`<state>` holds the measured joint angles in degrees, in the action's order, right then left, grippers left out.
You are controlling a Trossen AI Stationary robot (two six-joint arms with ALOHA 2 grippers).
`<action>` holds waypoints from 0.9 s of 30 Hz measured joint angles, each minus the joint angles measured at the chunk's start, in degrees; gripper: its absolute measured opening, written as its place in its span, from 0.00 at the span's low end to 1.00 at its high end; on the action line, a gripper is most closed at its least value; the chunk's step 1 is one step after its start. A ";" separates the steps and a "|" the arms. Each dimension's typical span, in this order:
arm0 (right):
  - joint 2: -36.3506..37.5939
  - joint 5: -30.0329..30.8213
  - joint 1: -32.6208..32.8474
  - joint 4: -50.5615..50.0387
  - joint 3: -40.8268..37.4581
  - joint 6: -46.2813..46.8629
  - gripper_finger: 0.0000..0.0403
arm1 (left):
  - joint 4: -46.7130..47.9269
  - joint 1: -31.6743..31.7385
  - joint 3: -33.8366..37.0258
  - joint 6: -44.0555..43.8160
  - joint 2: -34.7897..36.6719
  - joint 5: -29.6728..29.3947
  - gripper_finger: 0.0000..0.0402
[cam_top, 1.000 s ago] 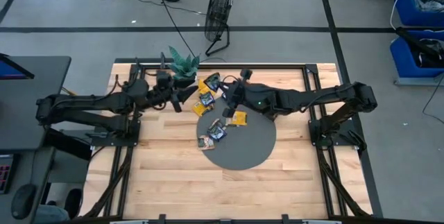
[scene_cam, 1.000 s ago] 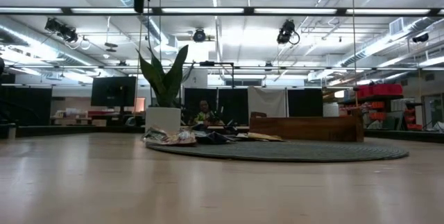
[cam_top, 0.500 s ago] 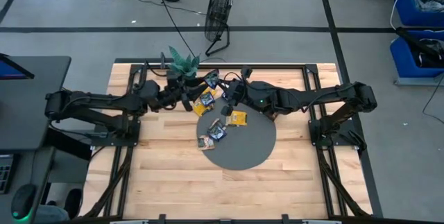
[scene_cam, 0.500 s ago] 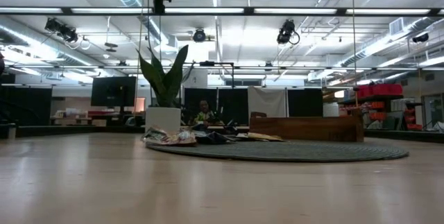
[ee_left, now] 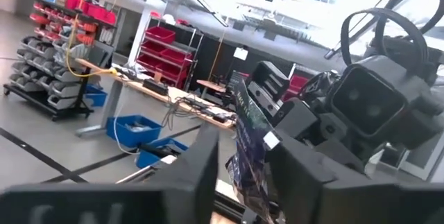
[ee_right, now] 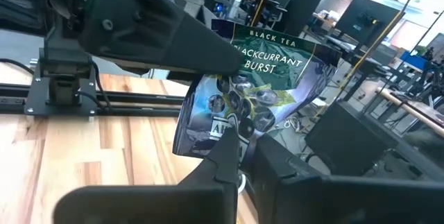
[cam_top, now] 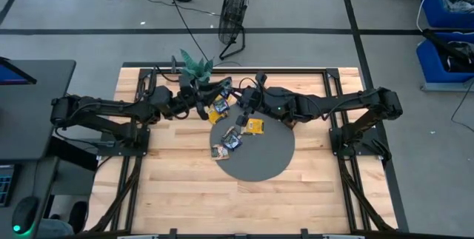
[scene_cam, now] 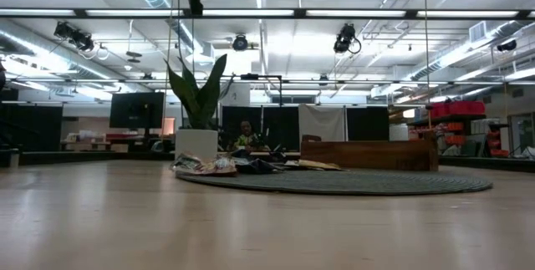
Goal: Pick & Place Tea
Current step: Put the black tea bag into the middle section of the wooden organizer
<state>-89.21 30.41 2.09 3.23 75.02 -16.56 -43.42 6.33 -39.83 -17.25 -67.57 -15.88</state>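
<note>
A dark blue tea packet (ee_right: 263, 89), printed "Black Tea Blackcurrant Burst", is held up in the air over the table's far middle (cam_top: 225, 88). My right gripper (ee_right: 243, 153) is shut on it and reaches in from the right (cam_top: 238, 98). My left gripper (ee_left: 243, 182) is open and reaches in from the left (cam_top: 209, 101). Its two fingers stand on either side of the packet's edge (ee_left: 248, 141). More yellow and dark packets (cam_top: 235, 137) lie on the round grey mat (cam_top: 259, 161). My right gripper pinches the packet's lower edge (ee_right: 232, 132) between its two fingers. The fingers come about level from the table's right side. The packet stands up above the fingers with its printed face toward the wrist camera, lifted clear of the table.
A potted green plant (cam_top: 194, 69) stands just beyond my left gripper at the far edge. A brown wooden tray (scene_cam: 368, 155) sits at the mat's far side. The near half of the wooden table (cam_top: 185, 194) holds nothing but the mat's edge.
My left gripper has moved toward the table's right, up to the packet held by my right gripper, so that its fingers now flank the packet. My right gripper has stayed in place with the packet.
</note>
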 joint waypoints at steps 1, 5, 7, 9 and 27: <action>0.00 0.00 0.00 0.00 0.00 0.00 0.04 | -0.02 -0.02 0.00 0.31 0.00 0.06 0.19; -0.04 0.00 -0.02 0.05 0.00 0.00 0.04 | 0.07 -0.04 0.00 0.53 0.00 0.15 0.03; -0.04 -0.62 -0.04 0.01 0.00 0.00 0.04 | 0.09 -0.04 0.00 1.60 0.01 0.13 0.02; -0.04 -1.84 -0.08 0.01 0.00 0.00 0.05 | 0.11 -0.04 0.00 2.64 0.07 0.07 0.01; 11.15 -25.57 -6.91 -23.41 9.41 17.59 0.58 | 15.19 0.00 -0.08 2.96 2.42 15.13 0.00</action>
<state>-78.06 4.84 -4.82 -20.18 84.43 1.04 -28.23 6.33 -39.92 -14.28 -65.15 -0.75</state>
